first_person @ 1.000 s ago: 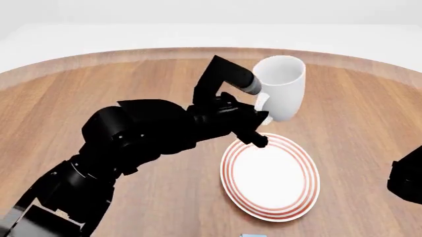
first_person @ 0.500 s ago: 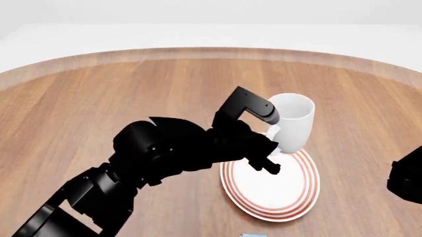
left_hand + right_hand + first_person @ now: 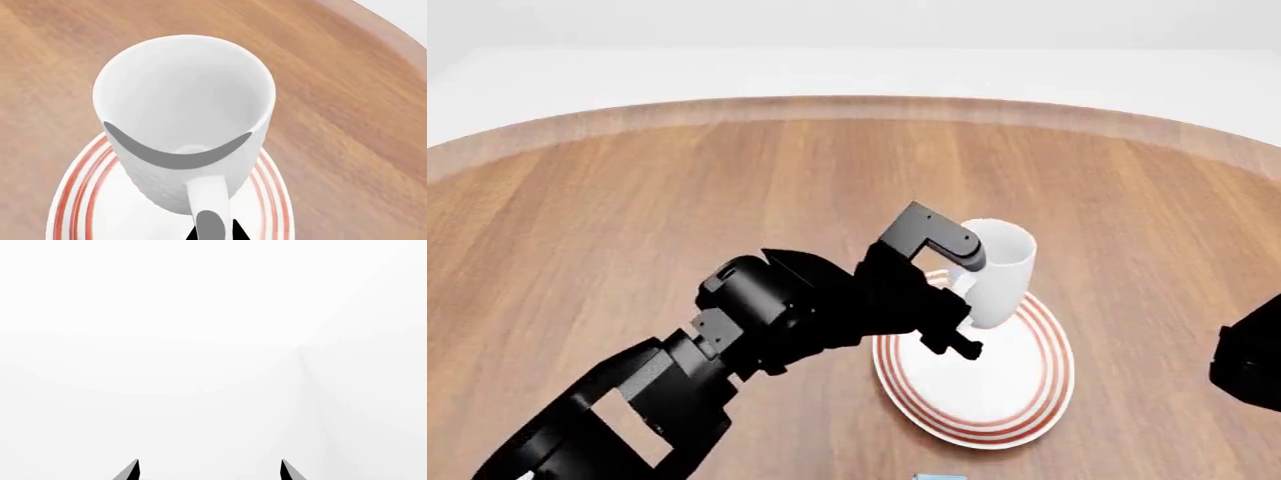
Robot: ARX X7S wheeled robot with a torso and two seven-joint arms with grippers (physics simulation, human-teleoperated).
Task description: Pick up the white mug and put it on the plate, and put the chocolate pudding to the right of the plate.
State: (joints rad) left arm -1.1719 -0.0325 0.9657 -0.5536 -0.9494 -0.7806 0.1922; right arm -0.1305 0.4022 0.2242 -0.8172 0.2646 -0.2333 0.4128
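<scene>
The white mug (image 3: 998, 272) is held by its handle, which is clamped in the left gripper (image 3: 961, 296), low over the far part of the plate (image 3: 1014, 400). It should be kept upright, brought nearer the plate's middle, and released only once seated. The right gripper (image 3: 208, 471) is seen with its fingers apart, holding nothing.

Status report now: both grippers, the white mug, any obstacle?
Left gripper shut on white mug handle, mug upright over the plate; contact with plate unclear. Right gripper open, holds nothing. No obstacle on plate.
</scene>
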